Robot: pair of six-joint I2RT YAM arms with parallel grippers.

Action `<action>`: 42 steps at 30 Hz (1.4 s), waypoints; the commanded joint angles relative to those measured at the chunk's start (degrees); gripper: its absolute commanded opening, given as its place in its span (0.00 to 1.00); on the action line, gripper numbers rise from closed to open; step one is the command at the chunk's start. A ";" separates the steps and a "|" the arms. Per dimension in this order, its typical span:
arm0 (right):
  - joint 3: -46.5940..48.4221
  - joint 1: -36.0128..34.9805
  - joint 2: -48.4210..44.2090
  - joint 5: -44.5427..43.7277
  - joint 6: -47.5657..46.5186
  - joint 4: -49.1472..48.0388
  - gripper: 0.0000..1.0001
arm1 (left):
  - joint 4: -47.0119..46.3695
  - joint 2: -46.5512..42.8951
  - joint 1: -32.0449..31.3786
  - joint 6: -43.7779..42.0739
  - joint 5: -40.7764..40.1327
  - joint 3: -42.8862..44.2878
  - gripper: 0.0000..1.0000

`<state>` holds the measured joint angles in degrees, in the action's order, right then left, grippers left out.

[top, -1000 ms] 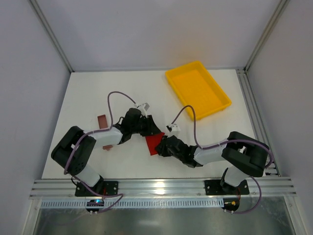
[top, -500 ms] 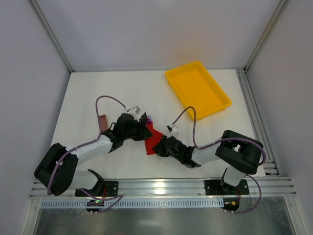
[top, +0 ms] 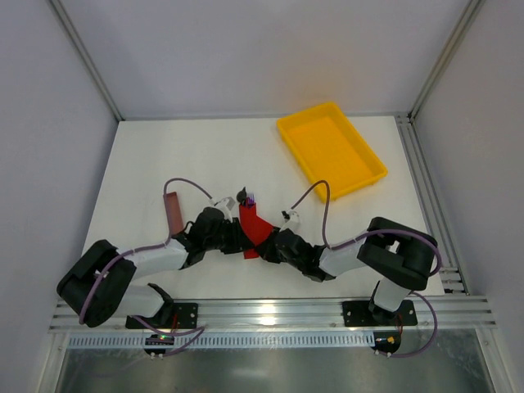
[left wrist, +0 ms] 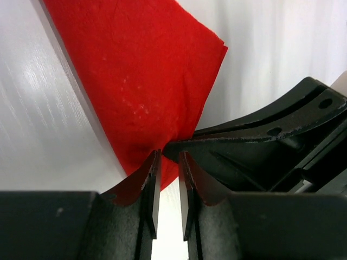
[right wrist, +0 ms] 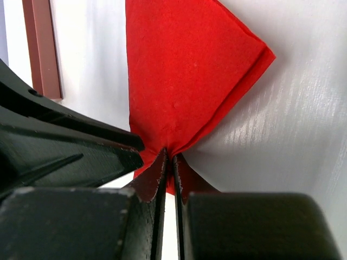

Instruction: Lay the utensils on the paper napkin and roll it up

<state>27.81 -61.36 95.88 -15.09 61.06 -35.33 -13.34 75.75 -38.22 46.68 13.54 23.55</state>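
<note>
From above, the left gripper (top: 241, 239) and right gripper (top: 270, 244) are covering the near end of the paper napkin (top: 255, 225). The utensils (top: 246, 197) are showing only as a tiny dark and purple tip at its far end, too small to tell apart. In the left wrist view the napkin is running off the top edge, and whether the fingers are pinching it is not showing. In the right wrist view the top edge is cutting off the napkin and the brownish-red block (right wrist: 40, 49).
</note>
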 commanded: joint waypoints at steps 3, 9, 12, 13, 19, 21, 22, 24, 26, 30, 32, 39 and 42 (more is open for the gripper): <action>0.05 -0.51 1.95 -2.22 2.13 2.37 0.08 | -5.37 -1.21 -1.24 1.22 0.52 -1.75 0.20; -0.04 -0.42 2.21 -2.48 3.98 2.81 0.07 | -6.43 -1.83 -2.04 1.40 -0.88 -4.04 0.17; -0.13 -0.42 2.39 -2.57 4.33 2.90 0.07 | -7.66 -0.87 -2.30 1.66 -1.59 -5.44 0.17; -0.21 -0.42 2.47 -2.57 4.42 2.81 0.07 | -8.62 -0.43 -2.30 1.75 -1.50 -5.71 0.17; -0.22 -0.60 3.00 -2.22 5.21 2.64 0.08 | -8.72 -1.21 -2.48 2.10 -0.62 -5.45 0.17; -0.22 -0.51 2.91 -2.31 5.30 2.90 0.07 | -8.10 -2.53 -2.39 2.19 -0.62 -5.10 0.18; -0.30 -0.51 2.83 -2.40 5.39 2.90 0.08 | -7.58 -3.66 -2.48 2.19 -0.97 -4.66 0.19; -0.39 -0.43 2.74 -2.31 5.56 2.81 0.08 | -6.35 -4.29 -2.39 1.75 -1.41 -4.13 0.20; -0.39 -0.68 2.83 -2.22 5.65 2.73 0.08 | -6.43 -3.77 -2.56 1.67 -1.67 -4.13 0.20; -0.57 -0.95 1.95 -2.40 5.65 3.16 0.08 | -7.92 -0.96 -2.65 1.75 -2.29 -5.44 0.20; -0.65 -1.04 1.25 -2.66 5.56 3.60 0.08 | -8.98 0.88 -2.74 1.84 -2.03 -5.62 0.20; -0.13 -1.21 -2.26 -3.71 5.30 9.55 0.14 | -9.95 3.00 -3.62 1.49 -2.99 -5.53 0.20; 0.57 -1.04 -6.12 -4.86 5.30 16.14 0.21 | -9.60 3.09 -3.62 1.40 -3.43 -5.71 0.20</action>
<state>27.86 -61.84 93.34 -17.54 67.44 -29.93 -22.98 77.82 -41.36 49.08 12.27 18.39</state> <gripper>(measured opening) 0.185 0.200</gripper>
